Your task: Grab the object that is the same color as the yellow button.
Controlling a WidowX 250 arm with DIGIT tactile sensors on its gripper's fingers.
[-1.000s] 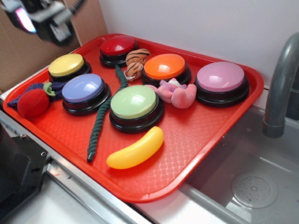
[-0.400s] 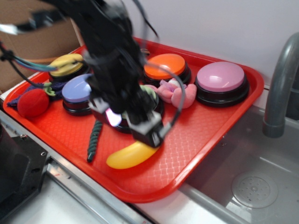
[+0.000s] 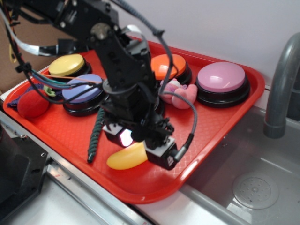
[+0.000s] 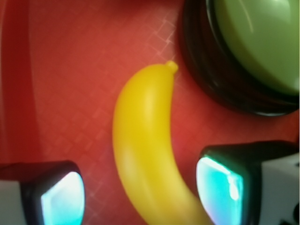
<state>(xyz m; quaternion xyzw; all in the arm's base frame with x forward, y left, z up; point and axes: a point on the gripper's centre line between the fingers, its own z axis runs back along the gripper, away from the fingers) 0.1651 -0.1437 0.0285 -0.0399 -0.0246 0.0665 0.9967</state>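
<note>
The yellow banana toy (image 3: 125, 157) lies on the red tray (image 3: 206, 126) near its front edge, partly covered by my arm. In the wrist view the banana (image 4: 145, 150) runs between my two fingers. My gripper (image 4: 140, 192) is open, low over the banana, one pad on each side with red tray showing in the gaps. In the exterior view the gripper (image 3: 136, 147) sits right on top of the banana. The yellow button (image 3: 66, 65) stands at the tray's back left, far from the gripper.
The light green button (image 4: 255, 42) sits just beyond the banana's tip. Blue (image 3: 82, 89), orange (image 3: 169, 65) and pink (image 3: 221, 78) buttons, a green rope toy (image 3: 95, 133), a pink plush (image 3: 182, 96) and a red plush (image 3: 32, 103) share the tray. A sink faucet (image 3: 281, 84) stands right.
My arm swung in from the back left and came down over the banana, fingers now straddling it. The banana has not moved.
</note>
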